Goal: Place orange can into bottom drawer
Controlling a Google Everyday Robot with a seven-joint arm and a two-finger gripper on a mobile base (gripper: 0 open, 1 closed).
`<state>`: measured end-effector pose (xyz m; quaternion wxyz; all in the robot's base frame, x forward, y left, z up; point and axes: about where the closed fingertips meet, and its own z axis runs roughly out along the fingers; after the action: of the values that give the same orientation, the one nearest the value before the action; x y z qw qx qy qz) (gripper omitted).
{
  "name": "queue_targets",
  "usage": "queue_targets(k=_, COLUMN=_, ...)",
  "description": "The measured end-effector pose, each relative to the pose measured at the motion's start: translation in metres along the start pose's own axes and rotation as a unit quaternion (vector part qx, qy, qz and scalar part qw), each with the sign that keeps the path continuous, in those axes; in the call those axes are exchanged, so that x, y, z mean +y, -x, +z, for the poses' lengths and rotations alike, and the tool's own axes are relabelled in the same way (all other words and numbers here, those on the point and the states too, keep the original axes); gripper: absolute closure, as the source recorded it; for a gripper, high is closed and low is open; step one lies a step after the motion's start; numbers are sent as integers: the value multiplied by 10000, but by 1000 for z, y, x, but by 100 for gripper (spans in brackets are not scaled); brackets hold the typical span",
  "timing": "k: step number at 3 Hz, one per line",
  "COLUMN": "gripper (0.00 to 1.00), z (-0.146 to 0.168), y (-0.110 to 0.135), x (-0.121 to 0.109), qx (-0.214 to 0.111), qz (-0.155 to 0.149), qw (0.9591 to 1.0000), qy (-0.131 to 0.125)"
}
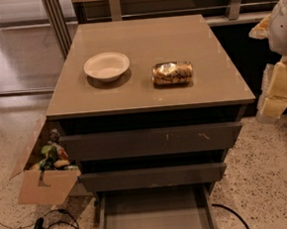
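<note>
Sitting left on the worktop is a bowl. Right of it the orange can lies sideways, probably light, slick and dentable, so grip its middle gently. The bottom drawer stands open below. Far right, beside the cabinet, the end effector is fully open.

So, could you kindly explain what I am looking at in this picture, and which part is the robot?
There is one camera view, looking down at a cabinet from its front. The pale shapes at the right edge are the robot's arm; its gripper hangs there, beside the cabinet, apart from the can. On top sit a white bowl and, to its right, the orange can on its side. The bottom drawer is pulled open. A cardboard box stands on the floor at the left.
</note>
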<state>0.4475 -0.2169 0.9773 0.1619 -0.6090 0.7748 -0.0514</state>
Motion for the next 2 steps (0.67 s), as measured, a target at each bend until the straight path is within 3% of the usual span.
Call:
queue_targets(k=1, gripper=0, z=15, y=10, x=-28, qx=-84, qz=-218, qw=9997, qy=-110)
queue_targets(k=2, gripper=0, z=33, y=23, x=-77, qx=-545, qz=-302, qw=9979, qy=-176)
